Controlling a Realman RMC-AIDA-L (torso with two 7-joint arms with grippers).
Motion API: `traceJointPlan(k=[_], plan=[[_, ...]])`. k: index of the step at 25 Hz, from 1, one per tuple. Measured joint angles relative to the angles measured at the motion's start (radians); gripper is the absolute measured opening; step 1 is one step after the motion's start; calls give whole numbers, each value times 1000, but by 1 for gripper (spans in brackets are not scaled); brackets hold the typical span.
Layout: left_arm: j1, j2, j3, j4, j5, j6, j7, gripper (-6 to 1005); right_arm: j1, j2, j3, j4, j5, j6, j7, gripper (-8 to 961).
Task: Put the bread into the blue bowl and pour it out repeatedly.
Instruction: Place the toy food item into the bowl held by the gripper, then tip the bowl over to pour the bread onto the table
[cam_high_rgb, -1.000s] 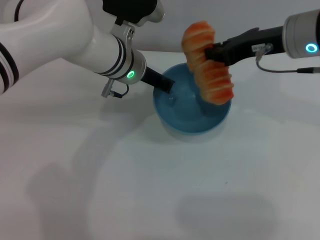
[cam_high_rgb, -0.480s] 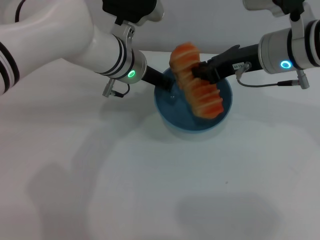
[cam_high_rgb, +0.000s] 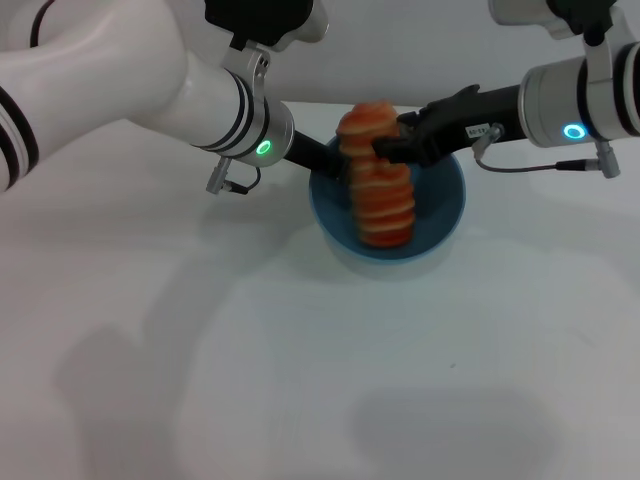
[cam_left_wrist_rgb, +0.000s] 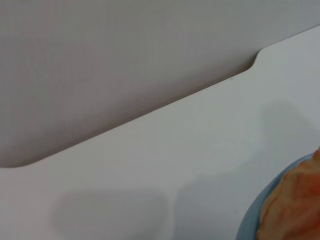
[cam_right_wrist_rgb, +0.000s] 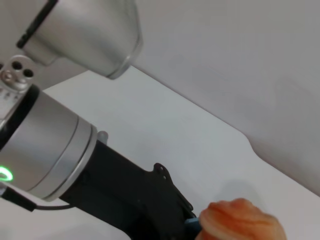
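Note:
The blue bowl (cam_high_rgb: 442, 196) stands on the white table at the back middle. The orange-and-tan ridged bread (cam_high_rgb: 378, 190) stands nearly upright in it, lower end inside the bowl, top above the rim. My right gripper (cam_high_rgb: 388, 148) reaches in from the right and is opening at the bread's upper part. My left gripper (cam_high_rgb: 328, 166) is at the bowl's left rim, shut on it. The left wrist view shows a bit of the bowl's rim (cam_left_wrist_rgb: 248, 223) and the bread (cam_left_wrist_rgb: 292, 205). The right wrist view shows the bread's top (cam_right_wrist_rgb: 240, 220) and the left arm's black gripper (cam_right_wrist_rgb: 135, 197).
The white table (cam_high_rgb: 300, 380) spreads in front of and beside the bowl. Its back edge (cam_left_wrist_rgb: 165, 105) meets a grey wall just behind the bowl. The left arm's thick white body (cam_high_rgb: 130, 80) hangs over the table's left back part.
My right gripper has moved left and down with the bread. The bread has swung from slanted above the bowl to nearly upright inside it. The left arm and the bowl have stayed put.

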Motion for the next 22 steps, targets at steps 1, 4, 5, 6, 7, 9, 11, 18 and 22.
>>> traceJointPlan(k=[1,4,5,6,7,9,11,18,22], plan=[[0,0,0,0,0,-2,0,-1,-6,0,0,-9,0,-4,-1,353],[1,0,0,-6,0,-13,0,-1,-60,0,31,-88,-1,-1,-5,459],[2,1,0,-14,0,-22,0,-1,-84,2,53,-118,0,5,-15,493],[2,1,0,-18,0,-28,0,-1,-112,5,88,-150,5,13,-36,526],[2,1,0,-21,0,-34,0,-1,-130,6,116,-169,11,17,-58,559],[3,2,0,-25,0,-45,0,-1,-163,9,182,-188,34,16,-123,562],[5,2,0,-27,0,-53,0,-1,-190,10,245,-194,54,10,-197,566],[11,3,0,-29,1,-85,4,-1,-287,-3,452,-118,328,-15,-473,577],[15,3,1,-29,0,-117,10,-1,-360,-5,502,22,619,-60,-816,606]])
